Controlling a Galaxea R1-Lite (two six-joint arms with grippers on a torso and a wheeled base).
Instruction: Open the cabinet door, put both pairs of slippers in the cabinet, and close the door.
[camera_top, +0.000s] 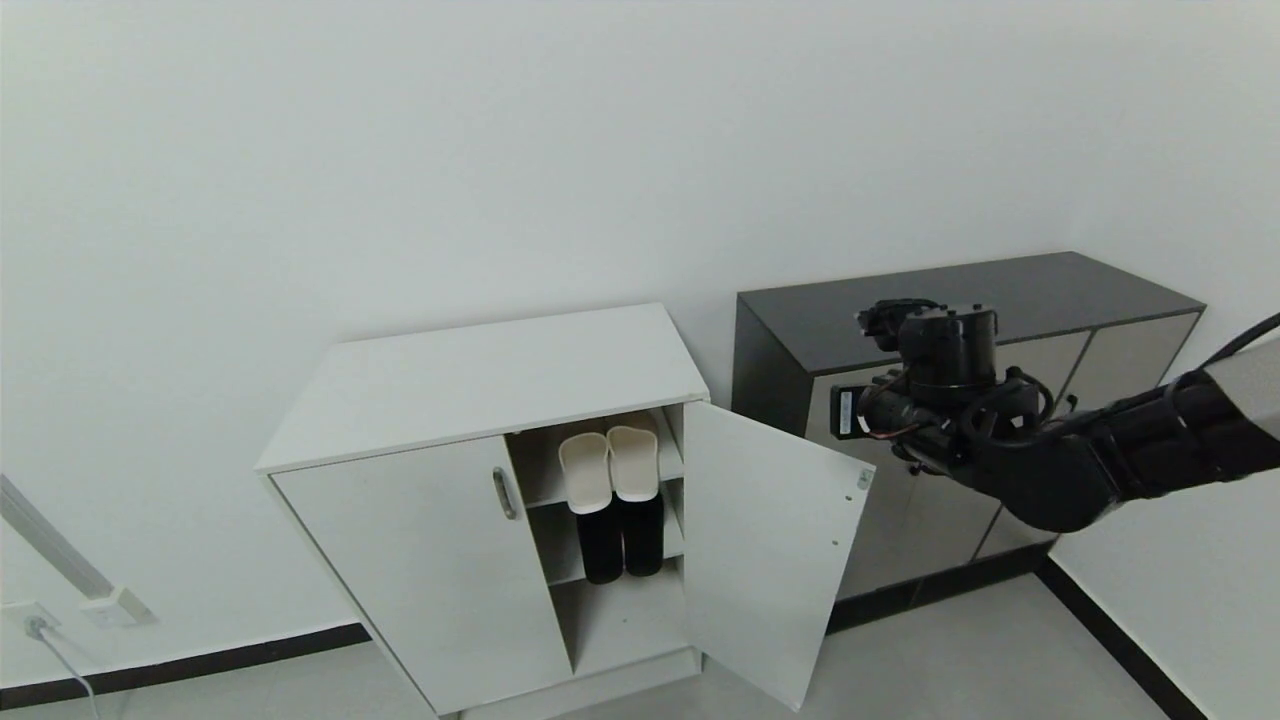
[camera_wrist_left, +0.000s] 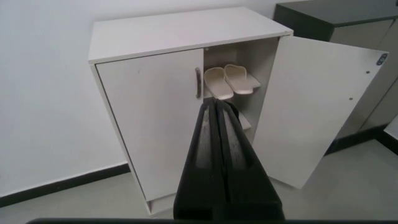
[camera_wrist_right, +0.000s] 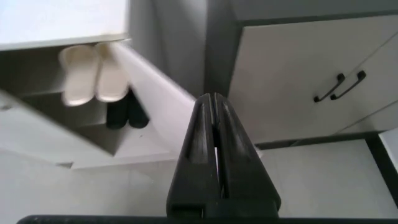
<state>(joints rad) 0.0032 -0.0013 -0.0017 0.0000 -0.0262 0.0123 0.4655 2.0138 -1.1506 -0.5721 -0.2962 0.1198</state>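
Note:
The white cabinet (camera_top: 480, 380) stands against the wall with its left door closed and its right door (camera_top: 760, 540) swung open. Inside, a pair of white slippers (camera_top: 610, 465) rests on the upper shelf. A pair of black slippers (camera_top: 620, 535) sits on the shelf below. My left gripper (camera_wrist_left: 216, 104) is shut and empty, held back from the cabinet, pointing toward the open compartment. My right gripper (camera_wrist_right: 215, 98) is shut and empty, held to the right of the open door (camera_wrist_right: 155, 87). Both the white slippers (camera_wrist_right: 90, 71) and the black slippers (camera_wrist_right: 121, 115) lie beyond it.
A dark grey cabinet (camera_top: 960, 300) with a dark top stands right of the white one, close behind the right arm; its door handles (camera_wrist_right: 339, 87) face outward. A wall socket with a cable (camera_top: 35, 625) is low at the far left. Bare floor lies in front.

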